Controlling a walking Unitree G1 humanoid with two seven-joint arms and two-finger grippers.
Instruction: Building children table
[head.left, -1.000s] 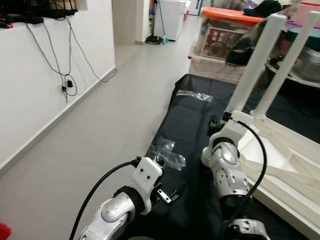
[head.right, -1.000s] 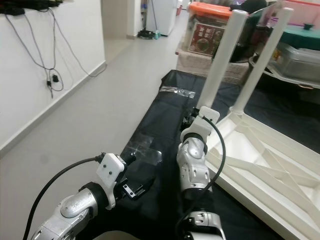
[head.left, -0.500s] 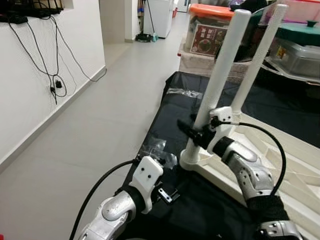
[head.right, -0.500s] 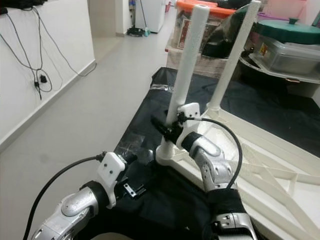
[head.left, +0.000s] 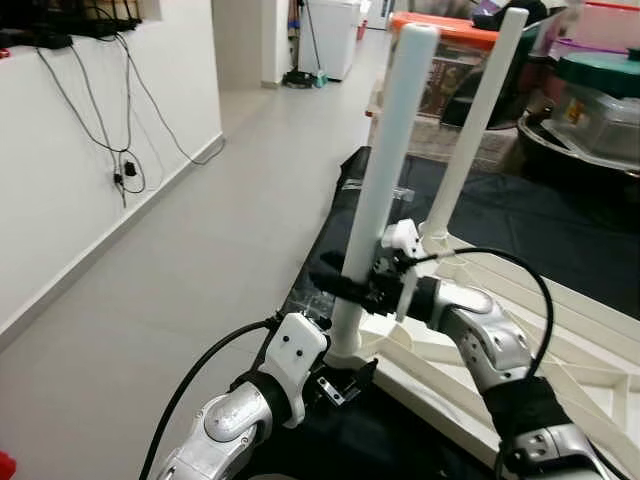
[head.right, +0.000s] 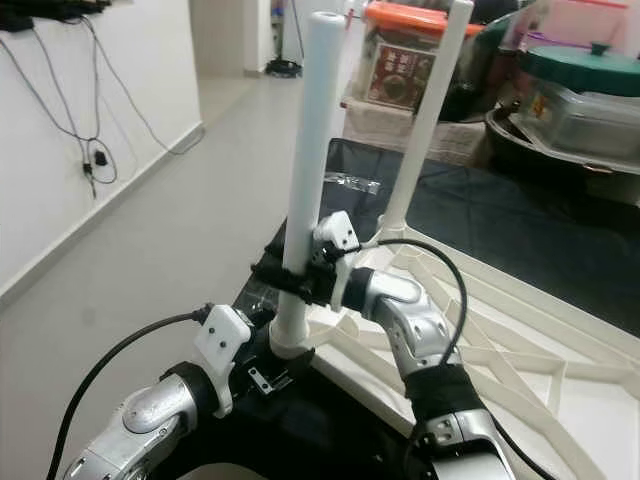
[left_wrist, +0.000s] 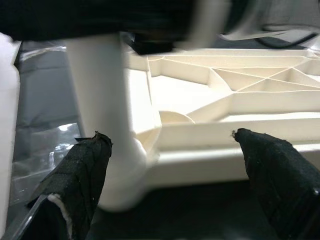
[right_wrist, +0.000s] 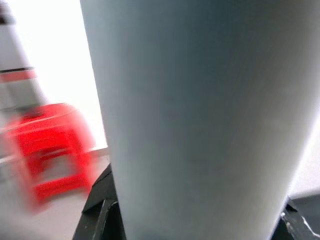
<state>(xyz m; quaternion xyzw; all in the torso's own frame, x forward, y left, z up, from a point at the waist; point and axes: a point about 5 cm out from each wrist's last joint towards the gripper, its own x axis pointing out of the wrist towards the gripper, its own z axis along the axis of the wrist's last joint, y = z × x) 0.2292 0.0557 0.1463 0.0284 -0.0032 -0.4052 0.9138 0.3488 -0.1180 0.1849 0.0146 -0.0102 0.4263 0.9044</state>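
White table top (head.left: 560, 330) lies upside down on black sheet (head.left: 500, 215), right of bare floor, two legs pointing up. Our right gripper (head.left: 345, 285) clamps low on near leg (head.left: 385, 170), likely turning it in corner socket. Our left gripper (head.left: 340, 385) waits just near that corner, jaws spread wide. Left wrist view shows socket base (left_wrist: 122, 165); right wrist view adds red stool (right_wrist: 47, 145) beyond leg.
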